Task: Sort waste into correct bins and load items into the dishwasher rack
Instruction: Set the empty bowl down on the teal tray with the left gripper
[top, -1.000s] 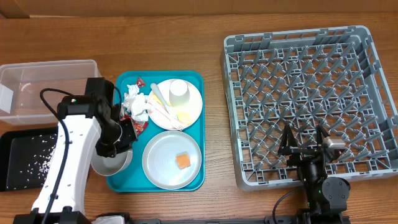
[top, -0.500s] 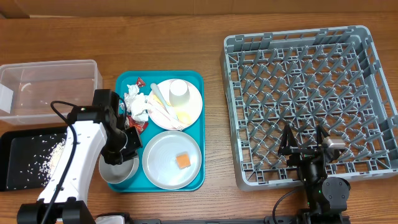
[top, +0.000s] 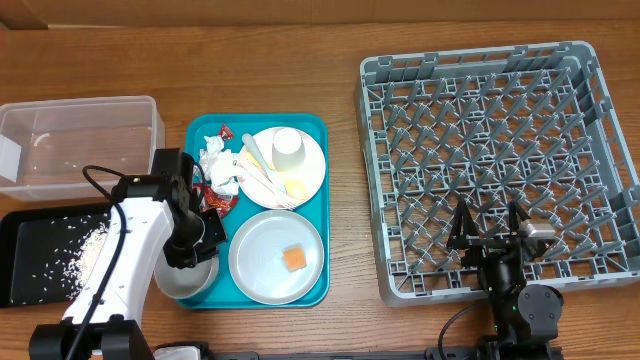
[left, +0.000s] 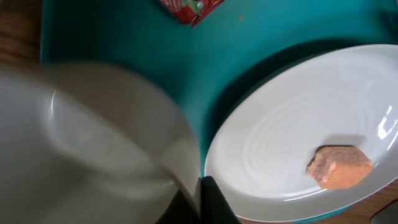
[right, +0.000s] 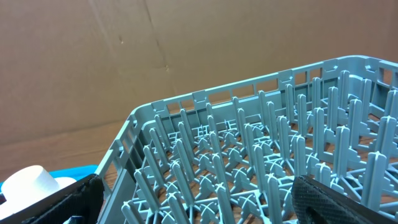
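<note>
Left tool (left: 200, 190) pinching white bowl (left: 93, 143) rim, arm bent over teal tray (left: 124, 37) edge, right tool (top: 488, 218) wide

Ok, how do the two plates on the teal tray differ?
The far plate carries a cup and pale utensils; the near plate holds only an orange cube. The near plate looks wider than the far plate. Both are round, pale and sit on the teal tray.

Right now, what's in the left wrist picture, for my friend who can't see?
A blurry white bowl fills the left, its rim pinched by the left gripper. Beside it a white plate with an orange cube sits on the teal tray.
</note>
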